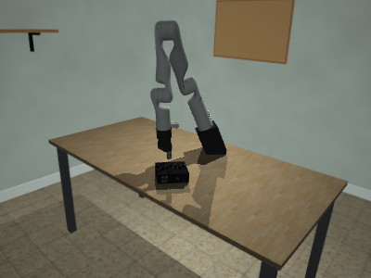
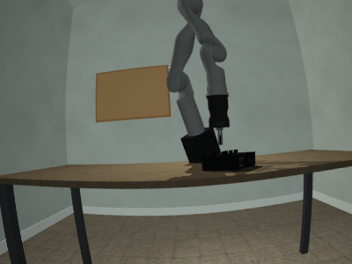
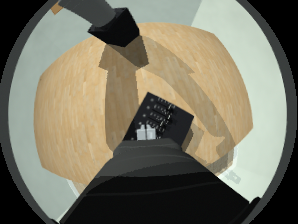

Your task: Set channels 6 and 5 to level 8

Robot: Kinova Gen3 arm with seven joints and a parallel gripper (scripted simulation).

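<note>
The lighting desk (image 1: 172,172) is a small black box standing on the wooden table, with a row of small fader caps along its top. It also shows in the exterior view (image 2: 229,160) and in the wrist view (image 3: 161,120). My gripper (image 1: 169,153) is shut and empty, pointing straight down a little above the desk's far edge. In the exterior view the fingertips (image 2: 220,140) hang above the desk's left end, apart from it. In the wrist view the shut fingertips (image 3: 145,133) sit over the near edge of the desk. The fader levels are too small to read.
The arm's black base (image 1: 211,137) stands on the table behind the desk. The table's front edge (image 1: 153,196) runs close below the desk. A cork board (image 1: 253,29) hangs on the back wall and a shelf (image 1: 28,32) at the left.
</note>
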